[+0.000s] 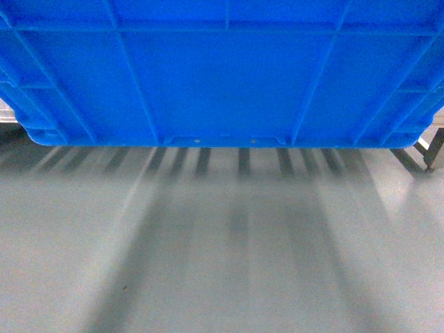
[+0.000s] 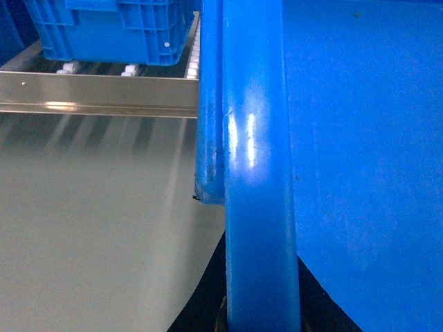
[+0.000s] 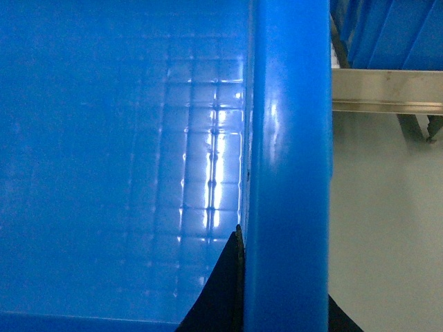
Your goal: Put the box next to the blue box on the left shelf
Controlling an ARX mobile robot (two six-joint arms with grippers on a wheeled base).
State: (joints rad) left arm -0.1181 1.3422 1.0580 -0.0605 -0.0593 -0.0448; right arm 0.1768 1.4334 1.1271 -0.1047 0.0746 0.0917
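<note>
Both grippers are clamped on the box (image 1: 222,69), left gripper (image 2: 257,315) on its left rim, right gripper (image 3: 277,304) on the right rim. It hangs above grey floor (image 1: 222,263). Beyond, a smaller blue crate (image 2: 114,31) sits on the left shelf (image 2: 97,93).

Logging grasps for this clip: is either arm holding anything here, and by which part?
Both hold the box: the left gripper on its left rim, the right gripper on its right rim, fingers either side of each wall.
</note>
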